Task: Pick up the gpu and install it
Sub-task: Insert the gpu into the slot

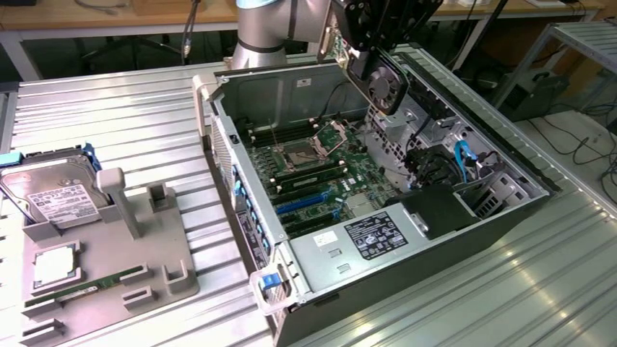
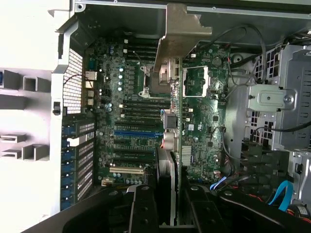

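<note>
My gripper (image 1: 374,45) hangs over the far end of the open computer case (image 1: 501,224), shut on the gpu (image 1: 383,81). The card is tilted, and its black cooler with the round fan faces the exterior view. In the wrist view the gpu (image 2: 181,141) appears edge-on between my fingers (image 2: 142,209), its silver end bracket (image 2: 182,34) pointing away from the wrist. Below it lies the green motherboard (image 2: 131,116) with a blue slot (image 2: 136,132). The card is in the air, above the board and touching no slot.
On the exterior view's left, a grey holder (image 1: 126,253) carries a silver hard drive (image 1: 53,195), a square chip (image 1: 56,266) and a narrow green memory stick (image 1: 87,288). Inside the case sit drive cages (image 2: 274,102), blue cables (image 1: 463,160) and a power supply (image 1: 371,238).
</note>
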